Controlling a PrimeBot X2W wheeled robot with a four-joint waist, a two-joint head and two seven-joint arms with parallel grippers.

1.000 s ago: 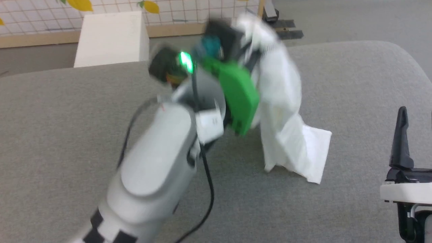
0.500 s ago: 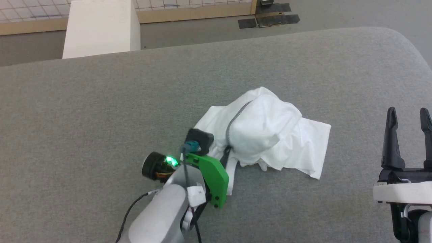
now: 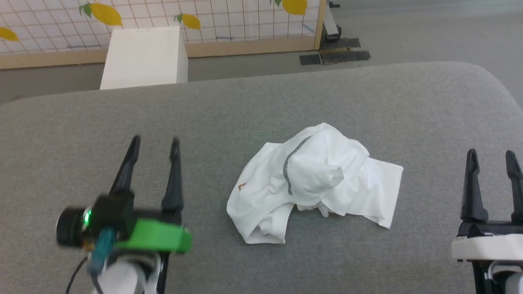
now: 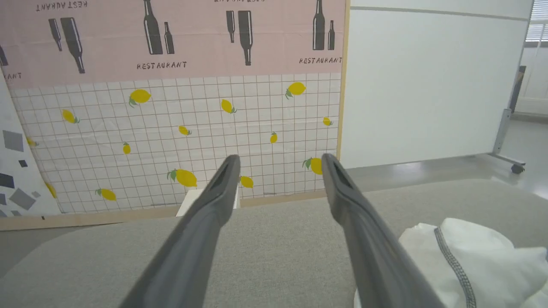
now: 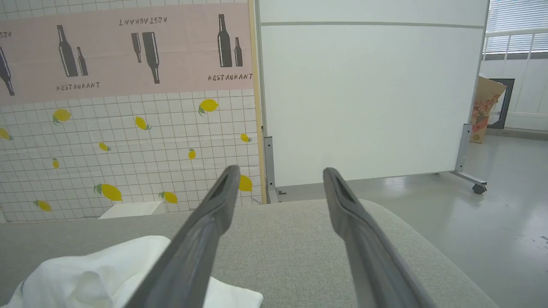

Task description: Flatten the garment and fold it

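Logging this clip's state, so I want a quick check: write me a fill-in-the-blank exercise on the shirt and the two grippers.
1. The shirt lies crumpled on the grey surface, ____ the two grippers.
2. The left gripper and the right gripper both stand with jaws ____.
3. The white box stands beyond the surface, on the robot's ____ side.
Missing words: between; open; left.

A grey fabric-covered table [image 3: 261, 106] has a rounded far corner. Beyond its far edge a white box [image 3: 143, 57] stands on the floor, with 2 dark floor patches [image 3: 345, 55] to its right. Behind is a lemon-printed grid panel [image 4: 171, 141], topped by a pink "RESTAURANT" bottle banner [image 4: 192, 38]. A white wheeled partition [image 5: 364, 98] stands alongside.
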